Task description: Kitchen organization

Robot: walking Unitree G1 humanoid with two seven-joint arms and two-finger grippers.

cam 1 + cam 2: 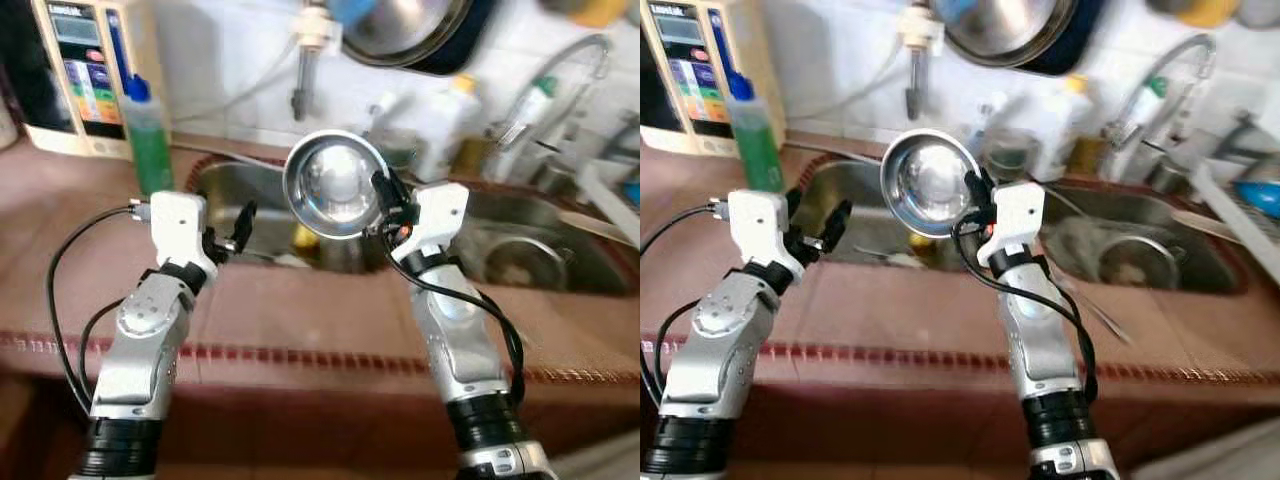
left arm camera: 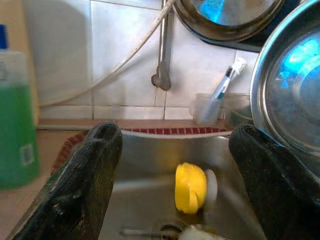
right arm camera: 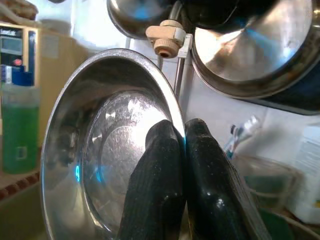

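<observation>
A shiny steel bowl hangs tilted on edge above the sink, its hollow facing me. My right gripper is shut on the bowl's rim; in the right wrist view its fingertips pinch the rim of the steel bowl. To the left, over the sink's left edge, my left gripper stands open with nothing between its fingers. The bowl's edge sits beside it.
A green soap bottle and a water purifier stand at the back left. Pans hang on the tiled wall. A yellow item lies in the sink. A faucet and bottles stand at the right. The brown counter lies in front.
</observation>
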